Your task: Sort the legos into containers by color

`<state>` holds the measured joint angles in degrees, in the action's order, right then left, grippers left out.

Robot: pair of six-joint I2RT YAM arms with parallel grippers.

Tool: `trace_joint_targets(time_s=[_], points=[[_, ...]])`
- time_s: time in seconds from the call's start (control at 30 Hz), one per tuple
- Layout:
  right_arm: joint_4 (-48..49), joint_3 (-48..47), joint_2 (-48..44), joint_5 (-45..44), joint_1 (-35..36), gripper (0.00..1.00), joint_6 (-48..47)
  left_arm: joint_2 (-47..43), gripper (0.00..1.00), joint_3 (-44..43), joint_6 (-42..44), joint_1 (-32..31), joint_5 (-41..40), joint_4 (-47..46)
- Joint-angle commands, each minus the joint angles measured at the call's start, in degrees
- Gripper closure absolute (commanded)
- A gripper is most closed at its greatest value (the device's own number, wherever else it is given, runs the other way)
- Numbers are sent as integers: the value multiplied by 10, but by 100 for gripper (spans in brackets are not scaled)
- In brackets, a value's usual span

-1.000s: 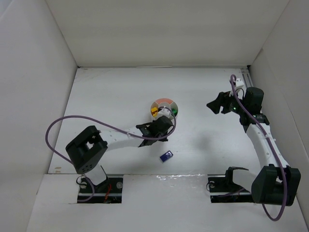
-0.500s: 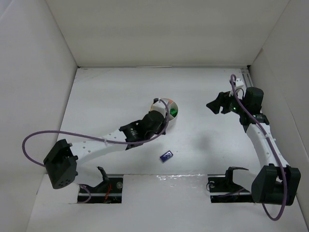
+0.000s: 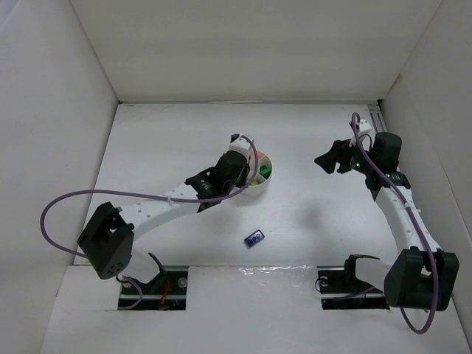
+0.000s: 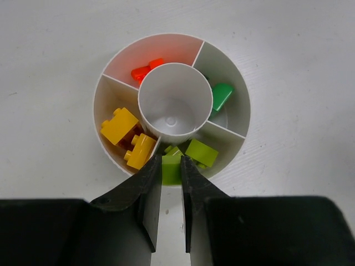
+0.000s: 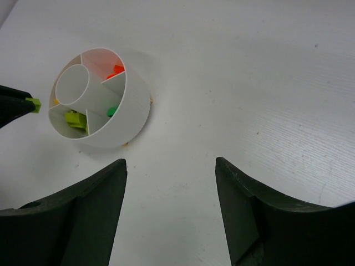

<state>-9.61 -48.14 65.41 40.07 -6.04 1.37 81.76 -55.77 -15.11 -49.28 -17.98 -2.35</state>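
Note:
My left gripper is shut on a small lime lego. It holds the brick over the near rim of the round white dish, above the wedge with two other lime legos. Yellow legos, an orange lego and a green lego lie in separate wedges. The centre cup holds nothing. In the top view the left gripper covers most of the dish. A blue lego lies on the table in front of it. My right gripper hangs open and empty to the dish's right.
White walls box in the table on the left, back and right. The right arm reaches up the right side, its gripper pointing at the dish. A purple cable loops off the left arm.
The left arm has swung forward and away from the bases, carrying the lime lego from just in front of the dish to over its near rim. The right arm has not moved.

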Motion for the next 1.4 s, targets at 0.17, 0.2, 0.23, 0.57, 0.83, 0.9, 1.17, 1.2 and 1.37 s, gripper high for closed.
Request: trace_joint_targets(time_s=[0.17, 0.2, 0.23, 0.57, 0.83, 0.9, 1.17, 1.2, 1.37], points=[[26, -24, 6, 6, -5, 30, 2, 12, 93, -27, 13, 2, 16, -27], [26, -24, 6, 6, -5, 30, 2, 17, 93, -27, 13, 2, 16, -27], [26, -24, 6, 6, -5, 30, 2, 17, 93, -27, 13, 2, 26, -27], [26, -24, 11, 6, -5, 30, 2, 42, 82, -37, 1, 2, 44, -21], [26, -24, 11, 6, -5, 30, 2, 53, 66, -49, 1, 2, 44, -16], [26, -24, 11, 6, -5, 30, 2, 48, 65, -49, 1, 2, 44, -16], [-367, -94, 56, 143, 6, 34, -472, -75, 55, -55, 56, 34, 67, -18], [-433, -108, 72, 143, 15, 35, -546, -91, 50, -61, 69, 43, 74, -18], [-656, -167, 176, 97, 96, 39, -807, -198, 20, -61, 147, 105, 128, 28]])
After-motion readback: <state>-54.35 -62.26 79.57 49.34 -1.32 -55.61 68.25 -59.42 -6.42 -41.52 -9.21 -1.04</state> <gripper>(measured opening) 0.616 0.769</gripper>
